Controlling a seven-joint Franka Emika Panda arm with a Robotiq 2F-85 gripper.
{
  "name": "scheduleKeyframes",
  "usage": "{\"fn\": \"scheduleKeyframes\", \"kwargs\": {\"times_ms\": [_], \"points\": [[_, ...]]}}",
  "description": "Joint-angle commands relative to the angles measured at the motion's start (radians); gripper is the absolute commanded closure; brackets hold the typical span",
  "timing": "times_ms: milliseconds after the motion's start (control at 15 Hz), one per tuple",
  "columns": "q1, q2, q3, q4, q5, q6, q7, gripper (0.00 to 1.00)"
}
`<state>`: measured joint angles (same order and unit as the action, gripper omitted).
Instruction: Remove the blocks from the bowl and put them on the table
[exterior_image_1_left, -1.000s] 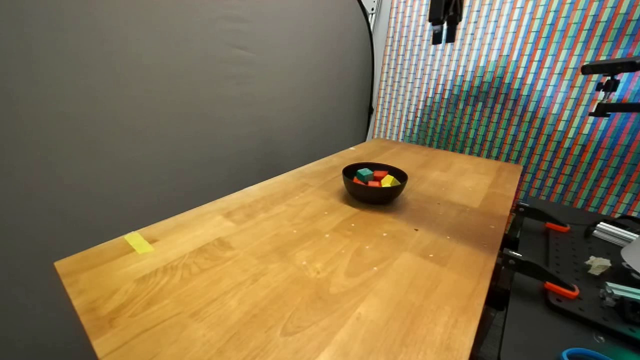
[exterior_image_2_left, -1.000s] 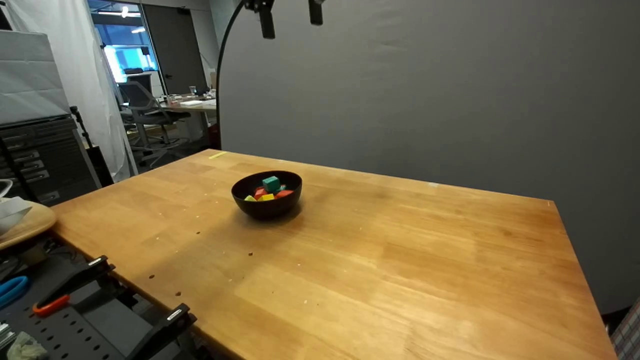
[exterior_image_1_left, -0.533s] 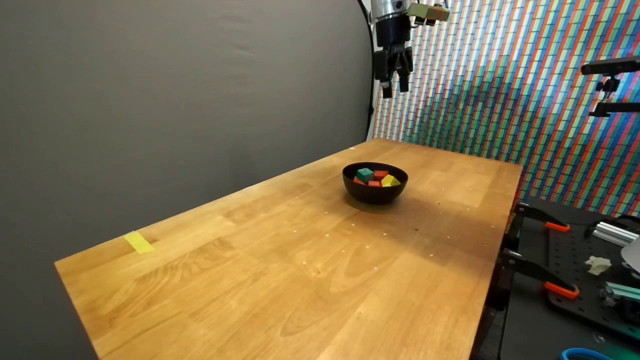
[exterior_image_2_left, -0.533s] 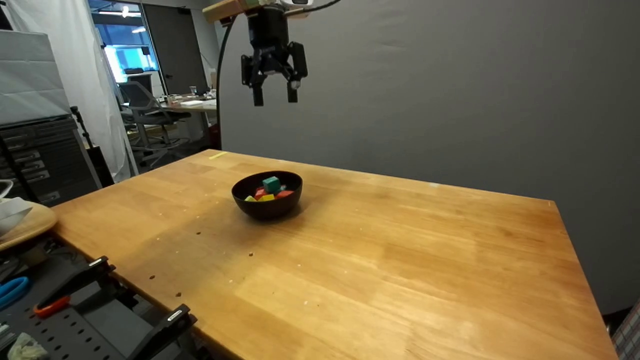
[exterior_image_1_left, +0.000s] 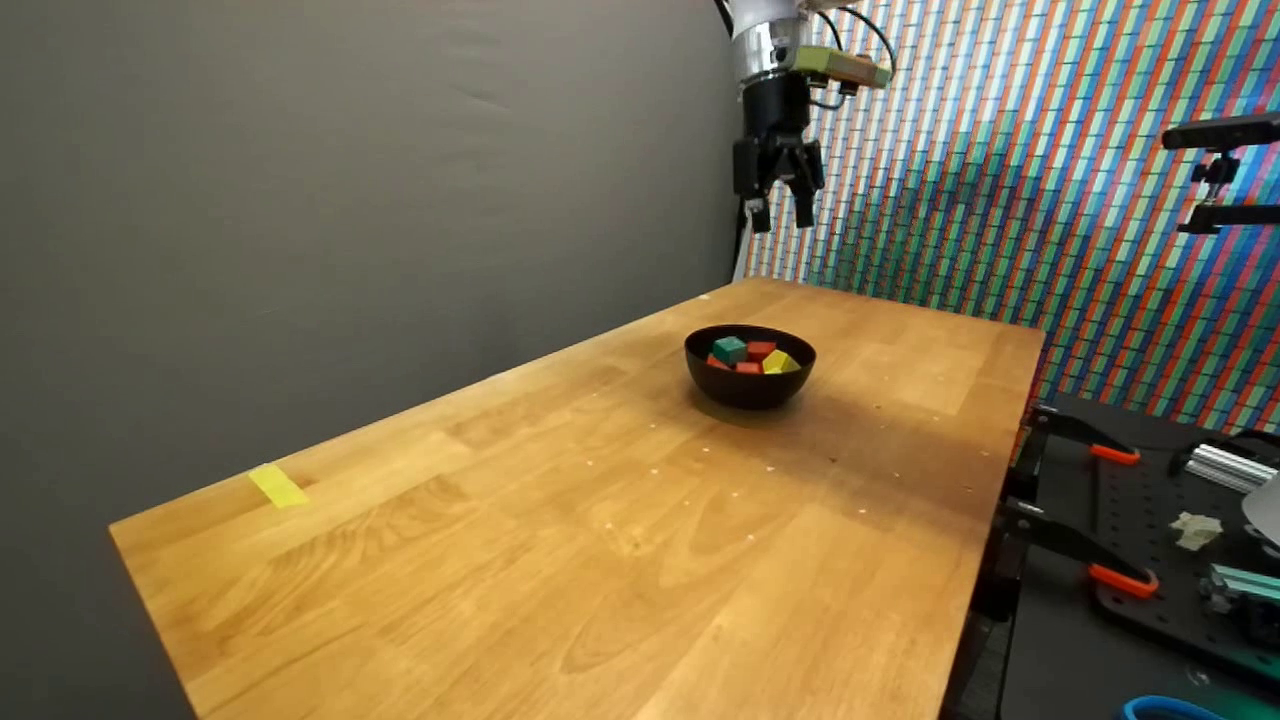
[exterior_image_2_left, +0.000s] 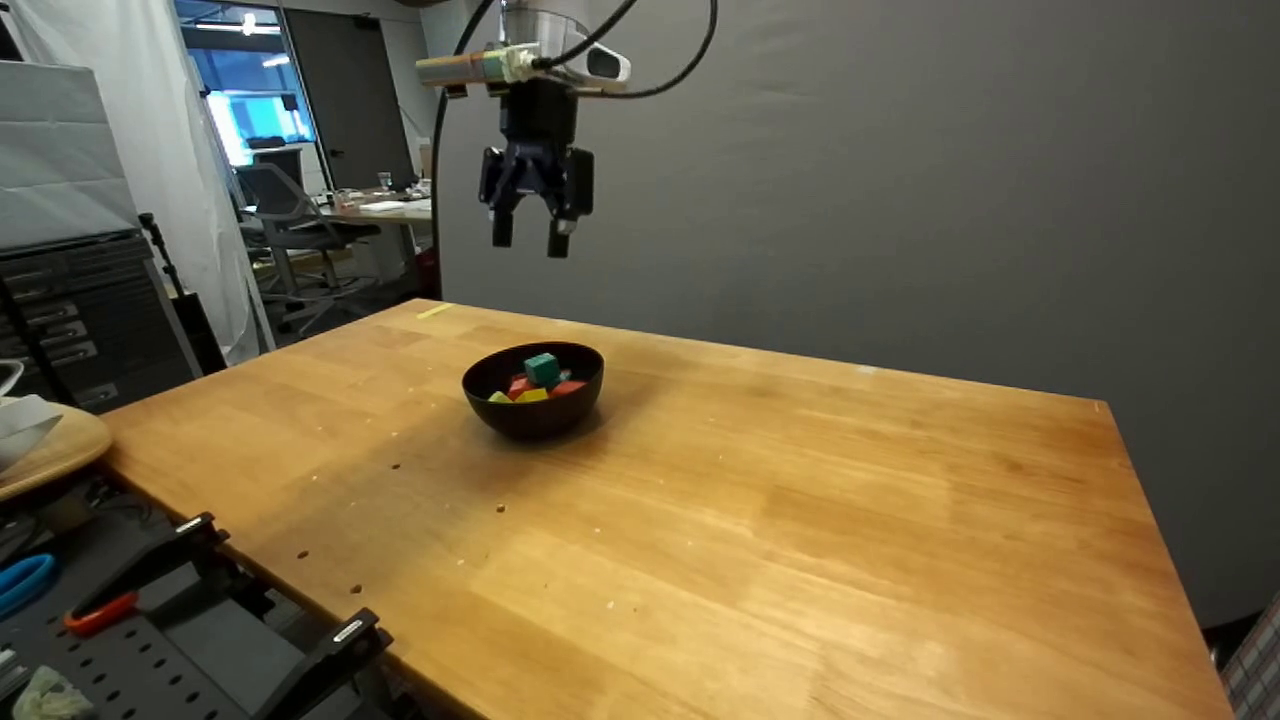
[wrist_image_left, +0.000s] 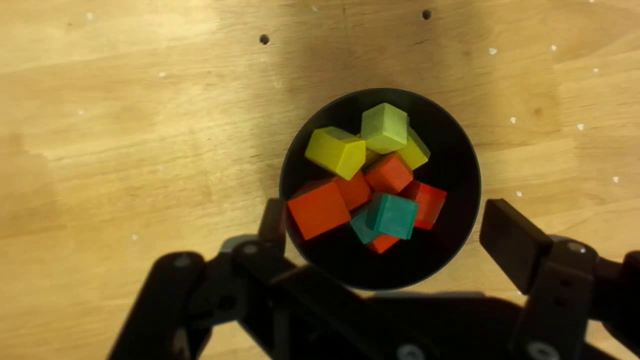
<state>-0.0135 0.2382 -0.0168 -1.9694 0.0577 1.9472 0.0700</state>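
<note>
Bowl (exterior_image_2_left: 534, 420), ten-odd blocks (wrist_image_left: 390, 173) inside; one hand (exterior_image_2_left: 530, 241)

Black two-fingered pincer (exterior_image_2_left: 530, 247), shiny silver collar (exterior_image_1_left: 767, 48), black cables (exterior_image_2_left: 592, 40)

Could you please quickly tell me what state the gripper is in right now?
Gripper: open, holding nothing, above the bowl with the blocks in it.

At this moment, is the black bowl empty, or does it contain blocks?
Not empty: in the wrist view, yellow, red and green blocks lie piled inside the bowl.
</note>
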Motion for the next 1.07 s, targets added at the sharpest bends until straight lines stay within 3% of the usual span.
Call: {"fn": "scheduleKeyframes", "kwargs": {"times_ms": [0,67,133,400,800,1000], "points": [[-0.009,0.185,0.0,0.148,0.102,-0.061,0.088,0.0],[-0.006,0.225,0.002,0.182,0.093,-0.089,0.083,0.0],[-0.003,0.123,-0.002,0.062,0.07,-0.019,0.054,0.0],[-0.004,0.24,0.0,0.149,0.086,-0.029,0.071,0.0],[0.007,0.33,-0.002,0.173,0.092,0.2,0.125,0.0],[0.013,0.349,-0.006,0.17,0.071,0.249,0.13,0.0]]}}
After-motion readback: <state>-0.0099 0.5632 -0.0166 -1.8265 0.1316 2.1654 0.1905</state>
